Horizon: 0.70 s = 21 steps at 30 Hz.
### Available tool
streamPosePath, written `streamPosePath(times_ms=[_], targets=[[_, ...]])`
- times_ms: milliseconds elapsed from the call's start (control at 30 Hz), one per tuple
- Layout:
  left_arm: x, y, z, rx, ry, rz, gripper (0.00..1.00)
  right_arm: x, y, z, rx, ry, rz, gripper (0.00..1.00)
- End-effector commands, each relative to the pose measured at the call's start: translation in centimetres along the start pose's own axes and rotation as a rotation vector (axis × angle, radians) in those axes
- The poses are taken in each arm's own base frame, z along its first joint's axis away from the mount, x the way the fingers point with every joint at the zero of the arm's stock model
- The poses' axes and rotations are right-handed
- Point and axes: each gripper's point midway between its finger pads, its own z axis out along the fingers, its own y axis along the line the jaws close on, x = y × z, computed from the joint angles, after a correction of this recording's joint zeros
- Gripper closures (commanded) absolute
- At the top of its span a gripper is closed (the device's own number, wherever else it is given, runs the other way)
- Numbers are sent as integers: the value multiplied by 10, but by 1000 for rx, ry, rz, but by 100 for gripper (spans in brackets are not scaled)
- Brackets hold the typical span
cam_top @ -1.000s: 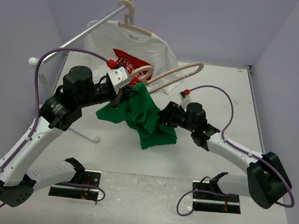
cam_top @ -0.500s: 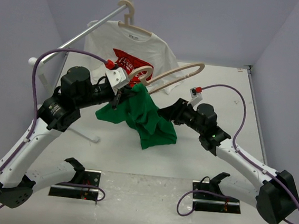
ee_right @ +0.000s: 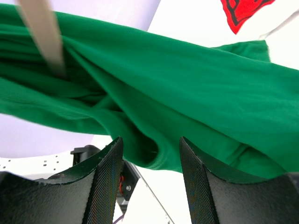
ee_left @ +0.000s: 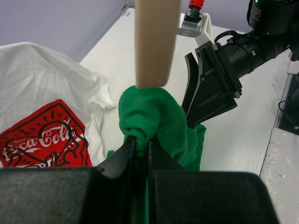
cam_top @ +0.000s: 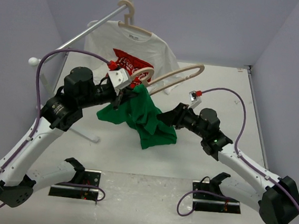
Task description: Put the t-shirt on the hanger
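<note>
1 green tee [cam_top: 144, 114], 1 white tee [cam_top: 152, 51], 2 hangers [ee_left: 152, 42] [cam_top: 137, 30]

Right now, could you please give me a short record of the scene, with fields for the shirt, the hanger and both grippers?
t-shirt: green, bunched, held up at its top
hanger: beige, one end meets the top of the t-shirt
left gripper: shut on the t-shirt
right gripper: open, close to the green cloth, not gripping it
behind: white t-shirt with red print, hung on another hanger
</note>
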Motion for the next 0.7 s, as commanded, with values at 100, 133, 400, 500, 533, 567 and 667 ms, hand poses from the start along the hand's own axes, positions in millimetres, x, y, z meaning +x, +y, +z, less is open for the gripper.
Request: streamPosePath(times_ms=[100, 133, 400, 500, 533, 567, 667], targets=[[-23, -1, 6, 19, -89, 14, 100, 2, 12, -1, -60, -1, -29, 46], [-23, -1, 6, 19, -89, 14, 100, 4, 10, 1, -54, 5, -29, 46], [-25, -1, 5, 22, -94, 19, 100, 14, -15, 18, 12, 40, -6, 50], [-23, 0, 5, 13, -87, 22, 100, 16, -14, 17, 0, 42, -6, 49], [-22, 1, 5, 10, -86, 23, 100, 15, -12, 15, -6, 38, -13, 48], [-22, 1, 5, 7, -84, 25, 100, 14, -10, 14, -11, 35, -20, 47], [-21, 2, 5, 3, -80, 25, 100, 7, -4, 6, -1, 22, -53, 42]])
